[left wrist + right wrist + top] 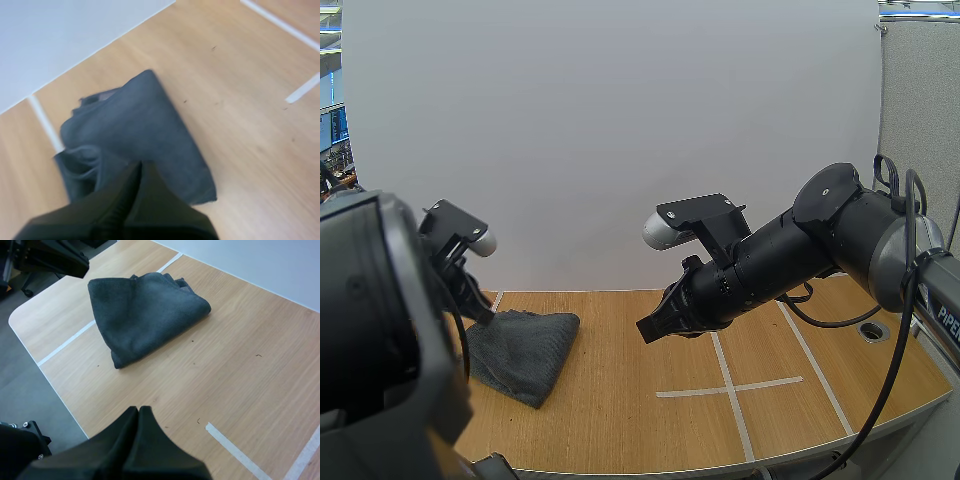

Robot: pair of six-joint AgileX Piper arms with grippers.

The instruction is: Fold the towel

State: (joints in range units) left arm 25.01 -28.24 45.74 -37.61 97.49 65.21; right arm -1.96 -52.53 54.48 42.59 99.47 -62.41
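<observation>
So the dark grey towel (pixel 525 350) is lying folded up on the left side of the tabletop (pixel 650 430), partly across a white tape line (pixel 67 342). My left claw (pixel 480 312) is clenched on nothing, fingers pressed together, right at the towel's far left edge; can't tell if it's touching. My right claw (pixel 650 330) is clenched empty too, hanging over bare wood near the tape cross (pixel 730 386), well apart from the towel.

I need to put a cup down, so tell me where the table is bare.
Bare wood lies between the folded dark grey towel and the white tape cross, and right of the cross. Crowded at the towel, where the left gripper hangs.
</observation>
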